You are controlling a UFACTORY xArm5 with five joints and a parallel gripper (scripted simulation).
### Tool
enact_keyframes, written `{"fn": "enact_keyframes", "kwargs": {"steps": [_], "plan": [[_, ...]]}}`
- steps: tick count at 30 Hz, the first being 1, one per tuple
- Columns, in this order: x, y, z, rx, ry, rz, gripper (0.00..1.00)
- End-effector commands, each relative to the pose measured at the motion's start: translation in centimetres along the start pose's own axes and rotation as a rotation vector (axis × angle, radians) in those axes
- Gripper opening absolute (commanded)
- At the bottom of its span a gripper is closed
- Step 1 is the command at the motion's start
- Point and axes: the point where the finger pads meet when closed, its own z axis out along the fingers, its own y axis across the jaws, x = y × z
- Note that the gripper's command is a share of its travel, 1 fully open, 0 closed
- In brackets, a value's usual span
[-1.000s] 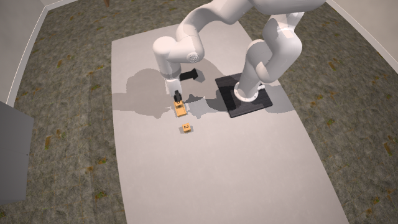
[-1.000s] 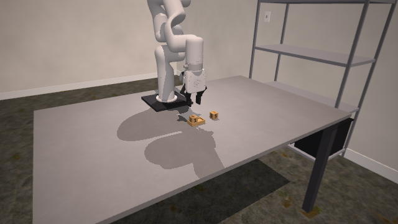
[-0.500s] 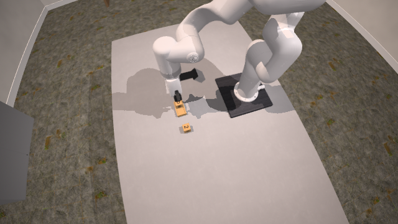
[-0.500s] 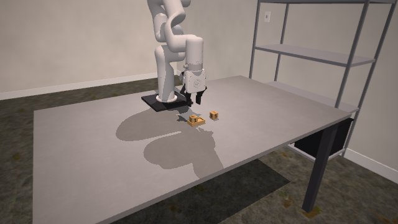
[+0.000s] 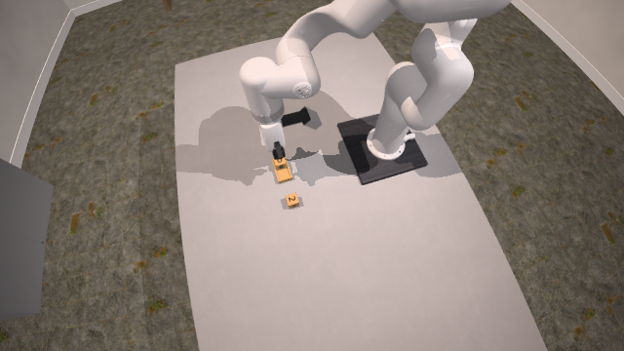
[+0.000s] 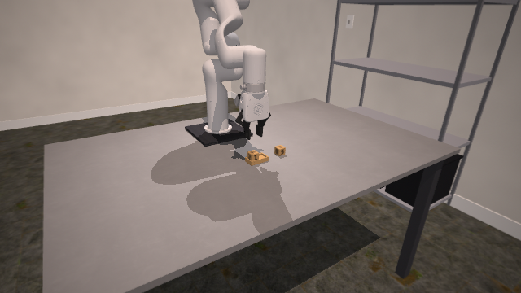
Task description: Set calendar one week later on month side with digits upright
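Tray (image 6: pixel 257 160) of pale wood, flat on the table (image 6: pixel 122 212), near my base plate (image 6: pixel 194 133). One cube (image 6: pixel 253 155) stands in it at the end toward my base; its face toward the exterior camera reads 1. The slot beside it looks vacant, and I judge it is kept free for the second digit.

Second cube (image 6: pixel 279 150) stands on the table just beside the tray, apart from it, not touching. Side face toward the exterior camera looks like a 5; from above its top face reads 2. It sits out in the open with room on all sides, which I take to be the reason for parking it there: easy to grasp and turn until the wanted digit faces the month side.

I cannot make out the month's name at this size, so which side counts as the front is a guess.

My gripper (image 6: pixel 254 133) hangs above the tray, fingers pointing straight down, over the cube that sits inside. Fingers stand half apart with nothing between them, narrowed to about a cube's width, I judge so they can slip past the tray's walls.

Next move calls for a straight drop onto the seated cube. Risk: a finger catching the tray's rim and tipping it.

Shelf rack (image 6: pixel 461 77) stands off to one side, well apart.
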Motion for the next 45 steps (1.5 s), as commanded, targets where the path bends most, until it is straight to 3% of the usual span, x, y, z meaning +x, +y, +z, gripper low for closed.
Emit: {"fn": "enact_keyframes", "kwargs": {"steps": [1, 45], "plan": [[-0.1, 0.0, 0.0, 0.000, -0.003, 0.000, 0.49], [-0.1, -0.1, 4.5, 0.000, -0.003, 0.000, 0.49]]}}
